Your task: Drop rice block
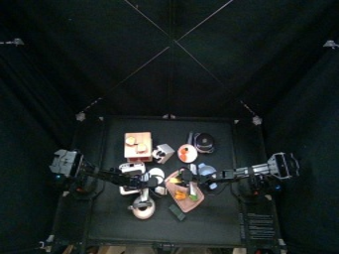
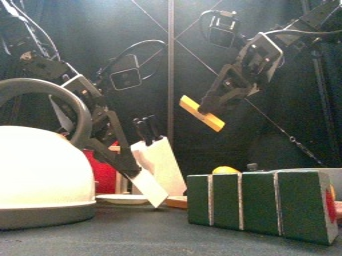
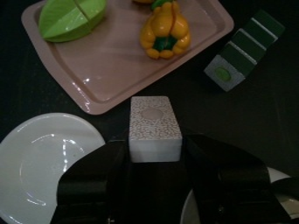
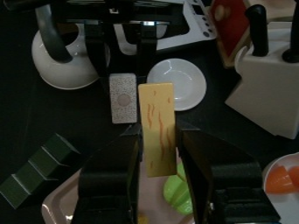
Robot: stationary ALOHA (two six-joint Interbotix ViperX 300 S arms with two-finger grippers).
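Observation:
The rice block [image 3: 156, 129] is a white speckled brick. My left gripper [image 3: 156, 154] is shut on it and holds it above the table, between the white plate [image 3: 45, 168] and the pink tray [image 3: 111, 74]. In the front view the rice block [image 2: 155, 168] hangs tilted in the left gripper [image 2: 139, 160], beside the kettle. My right gripper [image 4: 158, 147] is shut on a yellow-orange slab [image 4: 158, 122] and holds it high in the air [image 2: 203, 113]. The right wrist view also shows the rice block [image 4: 122, 98] just beside the slab.
A white kettle [image 2: 40, 175] stands at the front left. A green striped block [image 2: 261, 200] stands at the front right. The tray holds a green piece [image 3: 70, 19] and a yellow pepper [image 3: 166, 28]. A white knife block [image 4: 274, 83] stands near the plate [image 4: 179, 79].

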